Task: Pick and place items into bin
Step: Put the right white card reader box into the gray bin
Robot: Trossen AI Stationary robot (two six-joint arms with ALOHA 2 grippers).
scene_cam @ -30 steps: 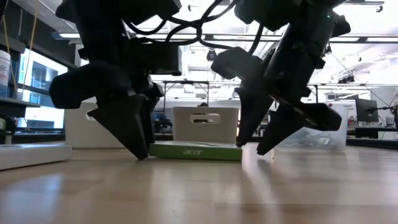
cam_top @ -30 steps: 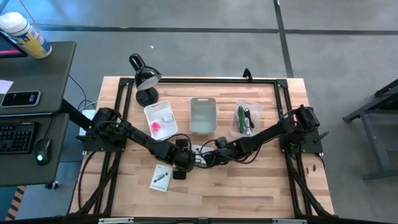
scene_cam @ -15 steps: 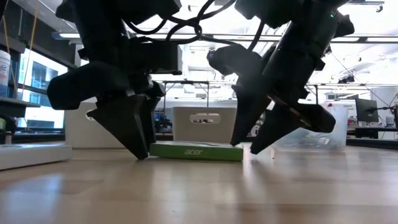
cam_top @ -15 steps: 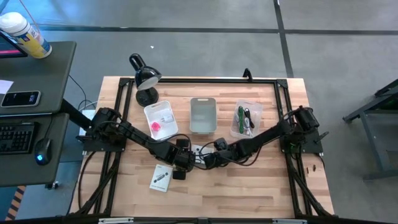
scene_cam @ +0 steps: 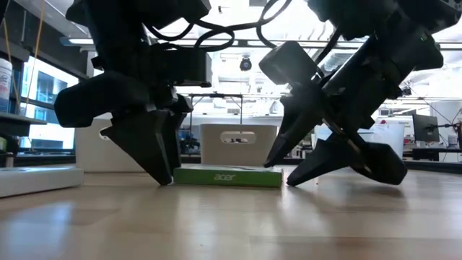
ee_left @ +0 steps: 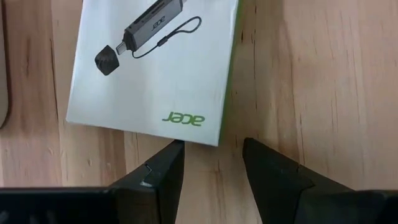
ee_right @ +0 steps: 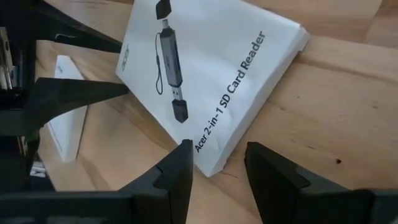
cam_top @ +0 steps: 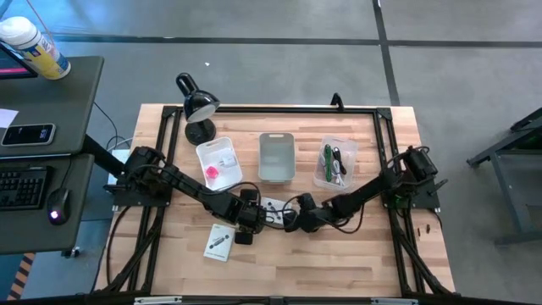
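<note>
lying flat on the table (cam_top: 339,263), the packet (scene_cam: 227,175) sat between my two grippers. my left gripper (scene_cam: 164,167) stood at one end of it, fingers parted, tips on the wood just off its edge. my right gripper (scene_cam: 278,172) stood tilted at the other end, fingers parted, holding nothing.
</note>
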